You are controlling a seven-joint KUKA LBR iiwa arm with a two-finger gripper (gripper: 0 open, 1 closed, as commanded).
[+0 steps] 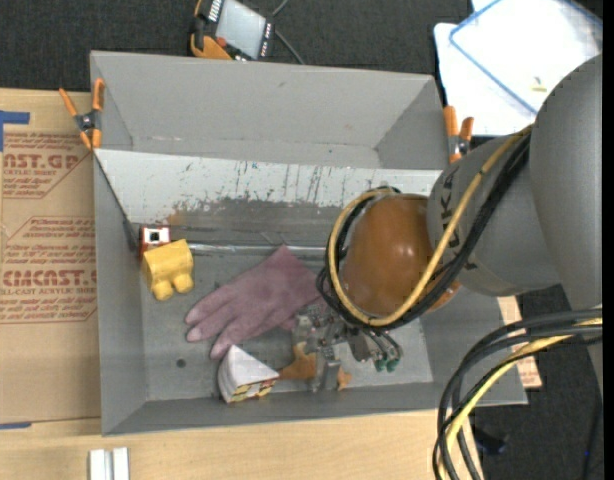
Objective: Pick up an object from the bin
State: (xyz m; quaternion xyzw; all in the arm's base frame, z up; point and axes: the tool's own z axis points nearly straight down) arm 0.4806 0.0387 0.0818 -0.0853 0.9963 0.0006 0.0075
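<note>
Whether the fingers are apart or together cannot be told amid the metalwork of the gripper (325,356). A yellow toy block (168,268) is seen by the left wall and a purple glove (257,298) mid-bin. A white-and-orange carton (245,376) lies just left of the gripper, which is lowered near the front wall. The arm (527,218) is bent down from the right.

So there's a purple glove (262,298) lying flat, fingers pointing left. Just left of it sits a chunky yellow toy block (168,268), with a little red-and-white block (154,236) right above that. A small white carton (245,375) is tucked just below the glove. Way up past the glove there's an orange handheld device (232,28) on a cable, and off to the upper right a white sheet with blue edging (522,48).
</note>
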